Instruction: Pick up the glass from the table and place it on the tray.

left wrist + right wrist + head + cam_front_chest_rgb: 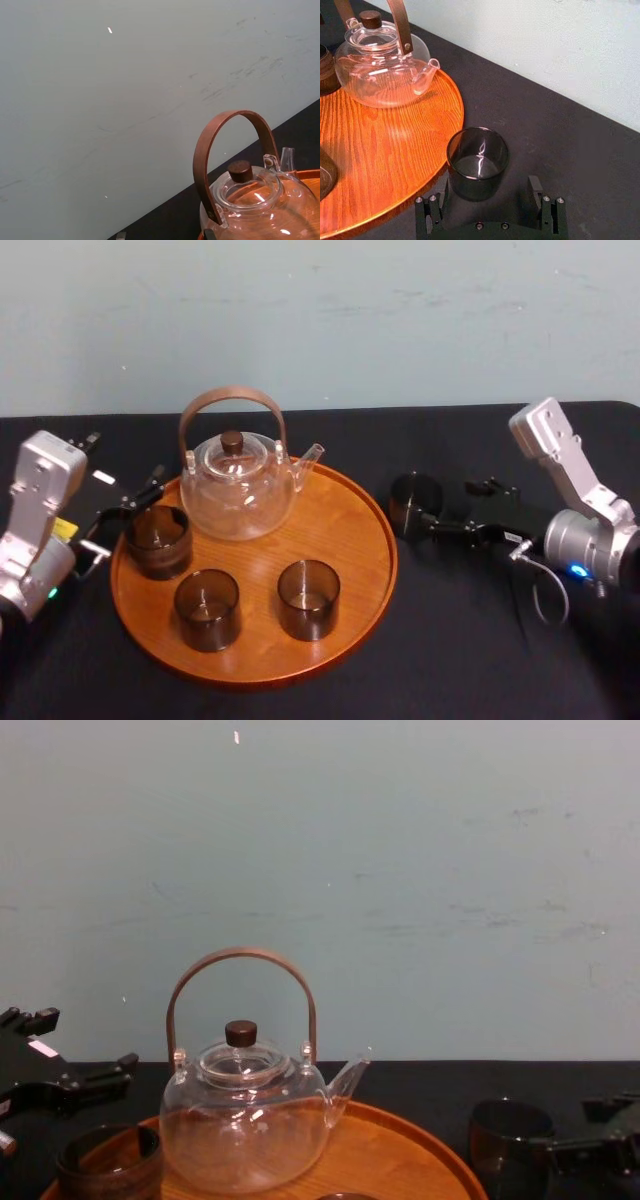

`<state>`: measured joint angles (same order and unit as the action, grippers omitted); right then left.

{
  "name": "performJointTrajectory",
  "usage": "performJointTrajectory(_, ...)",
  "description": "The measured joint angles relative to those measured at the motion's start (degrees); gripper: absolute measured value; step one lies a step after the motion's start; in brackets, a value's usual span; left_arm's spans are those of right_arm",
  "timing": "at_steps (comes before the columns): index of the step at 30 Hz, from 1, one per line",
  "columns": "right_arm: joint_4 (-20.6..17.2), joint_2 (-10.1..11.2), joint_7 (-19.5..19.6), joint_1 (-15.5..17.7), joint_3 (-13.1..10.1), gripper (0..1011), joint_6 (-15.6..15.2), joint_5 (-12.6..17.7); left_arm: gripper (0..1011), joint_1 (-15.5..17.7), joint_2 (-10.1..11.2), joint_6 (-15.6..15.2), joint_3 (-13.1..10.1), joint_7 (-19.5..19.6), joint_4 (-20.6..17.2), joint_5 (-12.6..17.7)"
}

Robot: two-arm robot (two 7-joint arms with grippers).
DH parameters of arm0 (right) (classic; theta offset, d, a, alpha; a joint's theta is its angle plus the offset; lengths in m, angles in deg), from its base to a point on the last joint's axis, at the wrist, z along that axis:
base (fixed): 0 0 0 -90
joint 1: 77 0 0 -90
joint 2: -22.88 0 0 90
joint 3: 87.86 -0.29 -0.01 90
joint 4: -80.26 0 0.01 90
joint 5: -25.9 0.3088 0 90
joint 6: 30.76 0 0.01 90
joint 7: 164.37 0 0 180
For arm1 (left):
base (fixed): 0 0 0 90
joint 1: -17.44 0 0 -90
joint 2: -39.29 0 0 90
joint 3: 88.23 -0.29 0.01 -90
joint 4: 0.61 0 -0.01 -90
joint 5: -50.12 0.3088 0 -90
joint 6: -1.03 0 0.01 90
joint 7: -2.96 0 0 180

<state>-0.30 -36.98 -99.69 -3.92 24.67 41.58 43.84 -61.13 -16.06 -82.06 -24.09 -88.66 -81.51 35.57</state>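
Your right pincer (488, 182) is wide, fingers just short of glass (478, 162), not pinching it. Glass upright on table (560, 150), just beside tray (395, 145) rim, right side. Your left pincer (128, 512) spread, at tray's left edge near cup (158, 540).

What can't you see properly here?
Chest view: the tray's front, cut off at the bottom.
Left wrist view: the teapot's base, likewise.
Head view: the glass's near side, partly behind the open right gripper approaching it; what the left gripper at the tray's left rim touches.
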Motion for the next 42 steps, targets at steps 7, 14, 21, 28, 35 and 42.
performJointTrajectory(7, 2.02, -1.29, -0.57, -1.89, 1.07, 1002, -0.06, -1.00, 1001, 0.00, 0.00, 0.00, 0.00, 0.00, 0.00, 0.00)
performJointTrajectory(14, 3.67, -2.34, -1.10, -3.27, 1.85, 1002, -0.06, -1.78, 1001, 0.00, 0.00, 0.00, 0.00, 0.00, 0.00, 0.00)
performJointTrajectory(21, 5.18, -3.27, -1.34, -4.37, 2.31, 1002, -0.04, -2.32, 1001, 0.00, 0.00, 0.00, 0.00, 0.00, 0.00, 0.00)
performJointTrajectory(28, 6.87, -4.31, -1.72, -5.67, 2.75, 1002, 0.08, -2.77, 1001, 0.00, 0.00, 0.00, 0.00, 0.00, 0.00, 0.00)
performJointTrajectory(35, 8.54, -5.18, -1.76, -6.79, 3.02, 1002, 0.21, -3.22, 1001, 0.00, 0.00, 0.00, 0.00, 0.00, 0.00, 0.00)
performJointTrajectory(42, 9.93, -5.86, -1.82, -7.62, 3.26, 1002, 0.27, -3.64, 1001, 0.00, 0.00, 0.00, 0.00, 0.00, 0.00, 0.00)
